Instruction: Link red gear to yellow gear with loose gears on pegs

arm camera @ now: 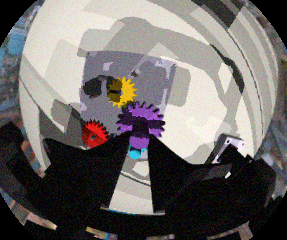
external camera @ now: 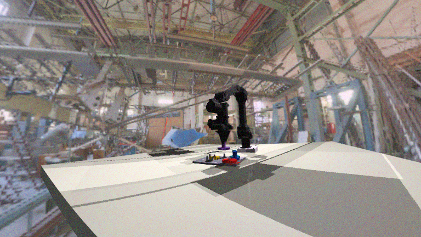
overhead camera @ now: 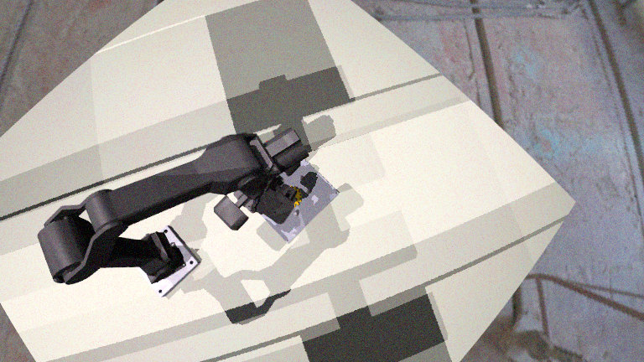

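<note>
Purple gear (external camera: pixel 223 148) (arm camera: pixel 140 121) hangs from the gripper (overhead camera: pixel 288 193) (external camera: pixel 223 141) (arm camera: pixel 139 136), which is clenched on its upright hub. In the exterior view it is clear of the grey board (overhead camera: pixel 309 213) (external camera: pixel 198 162) (arm camera: pixel 153 90), held above the table (overhead camera: pixel 403 149) (external camera: pixel 139 215) (arm camera: pixel 53 50), so this gear is not seated.

On the board, the yellow gear (overhead camera: pixel 298 195) (external camera: pixel 214 157) (arm camera: pixel 125 92) and the red gear (external camera: pixel 229 161) (arm camera: pixel 94 134) lie apart, the gap between them still to be bridged. A blue gear (external camera: pixel 234 153) with a tall hub stands just behind the red one in the exterior view; it looks placed, though whether it sits flat or meshes cannot be told. A cyan round piece (arm camera: pixel 134 154) shows beneath the purple hub in the wrist view, mostly hidden; its seating cannot be judged. Bare pegs (overhead camera: pixel 296 212) (external camera: pixel 206 157) (arm camera: pixel 134 73) remain.

The job seems partway along: one gear probably on, another being carried. Left to do are lining the purple bore up with the right peg, pressing it flat with teeth engaged on its neighbours, checking that the chain is complete, then letting go and backing away. Teeth landing on teeth could leave it tilted. No container is in sight; the board alone carries the set gears.
</note>
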Motion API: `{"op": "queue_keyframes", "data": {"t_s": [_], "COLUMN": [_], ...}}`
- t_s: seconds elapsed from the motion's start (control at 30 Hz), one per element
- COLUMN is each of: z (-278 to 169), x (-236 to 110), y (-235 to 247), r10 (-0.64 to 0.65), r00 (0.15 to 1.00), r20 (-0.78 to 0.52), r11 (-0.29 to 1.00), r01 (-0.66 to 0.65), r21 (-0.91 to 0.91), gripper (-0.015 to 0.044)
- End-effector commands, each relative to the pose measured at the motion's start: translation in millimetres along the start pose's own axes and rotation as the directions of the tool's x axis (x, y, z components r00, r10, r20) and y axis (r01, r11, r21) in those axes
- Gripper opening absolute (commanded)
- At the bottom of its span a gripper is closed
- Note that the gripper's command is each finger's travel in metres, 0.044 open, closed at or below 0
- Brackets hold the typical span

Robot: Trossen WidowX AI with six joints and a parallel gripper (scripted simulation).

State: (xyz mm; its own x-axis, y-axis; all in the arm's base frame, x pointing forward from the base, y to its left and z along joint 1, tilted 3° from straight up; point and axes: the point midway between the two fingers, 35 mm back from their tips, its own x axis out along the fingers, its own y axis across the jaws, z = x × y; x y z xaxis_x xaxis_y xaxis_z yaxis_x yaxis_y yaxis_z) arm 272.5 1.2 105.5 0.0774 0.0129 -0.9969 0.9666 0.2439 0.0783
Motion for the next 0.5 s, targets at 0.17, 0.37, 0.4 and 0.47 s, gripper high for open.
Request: {"op": "queue_keyframes", "data": {"t_s": [0.17,0.37,0.4,0.47], "z": [-0.2,-0.5,-0.6,-0.8], "x": [14.3,23.1,24.6,27.7], "y": [-1.3,-0.7,-0.7,-0.7], "r10": [-0.003,-0.003,-0.003,-0.003], "r00": [1.0,1.0,1.0,1.0], "r20": [-0.004,-0.004,-0.004,-0.004], "r11": [1.0,1.0,0.999,0.997], "r01": [0.003,0.004,0.004,0.004], "r21": [-0.031,0.031,0.046,0.079], "gripper": [0.0,0.0,0.0,0.0]}}
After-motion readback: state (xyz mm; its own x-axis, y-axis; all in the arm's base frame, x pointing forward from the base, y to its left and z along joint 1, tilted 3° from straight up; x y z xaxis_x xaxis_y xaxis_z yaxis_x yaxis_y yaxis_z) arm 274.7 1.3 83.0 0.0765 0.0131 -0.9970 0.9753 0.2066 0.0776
